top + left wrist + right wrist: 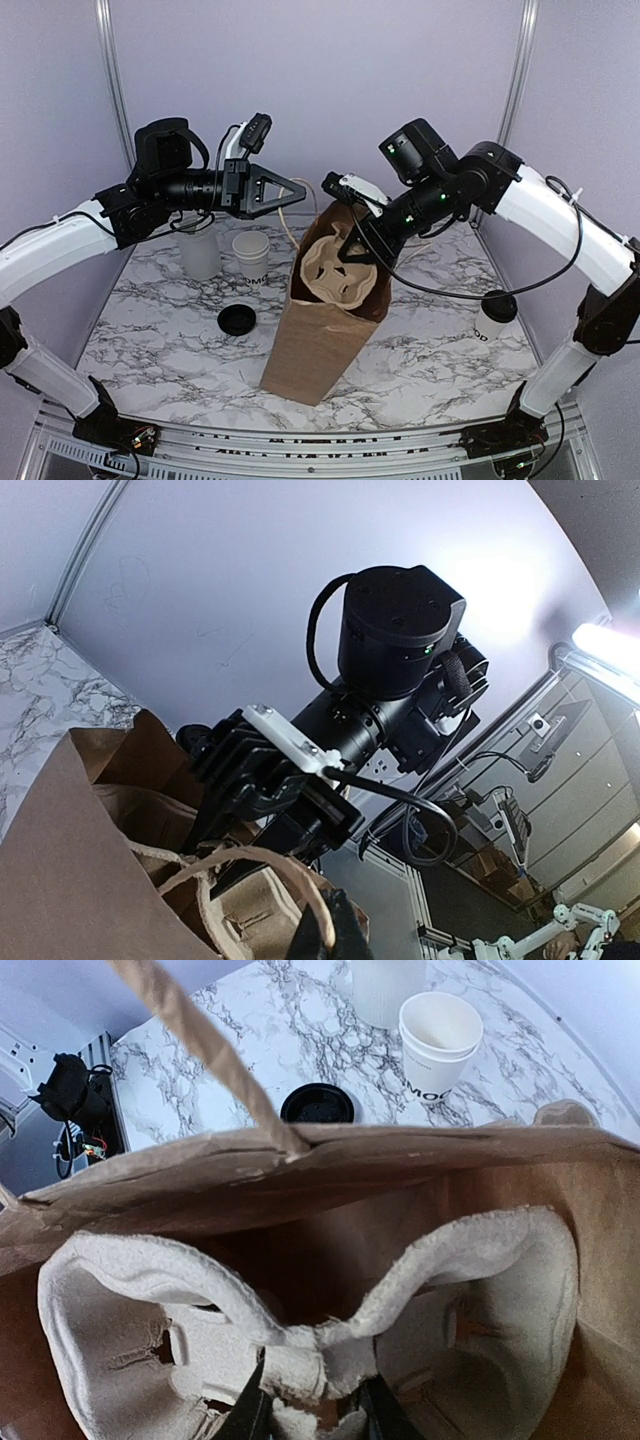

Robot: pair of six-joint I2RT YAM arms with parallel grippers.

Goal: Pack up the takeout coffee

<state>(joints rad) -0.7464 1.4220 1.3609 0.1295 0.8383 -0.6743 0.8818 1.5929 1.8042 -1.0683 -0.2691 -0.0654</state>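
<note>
The takeout coffee (pixel 494 318), a small white cup with a black lid on, stands on the table at the right, clear of both grippers. A brown paper bag (pixel 318 330) stands upright in the middle with the moulded-pulp cup carrier (pixel 335 272) in its mouth. My right gripper (pixel 315 1405) reaches into the bag and is closing on the carrier's middle ridge (pixel 320 1355). Above the bag's left rim, my left gripper (pixel 306 190) is shut on the bag's paper handle (pixel 250 865), holding it up. The coffee is out of the right wrist view.
Left of the bag stand a lidless white printed cup (pixel 251 255) and a taller plain tumbler (pixel 199 250). A loose black lid (pixel 236 321) lies in front of them. Walls close off the table at the back and sides.
</note>
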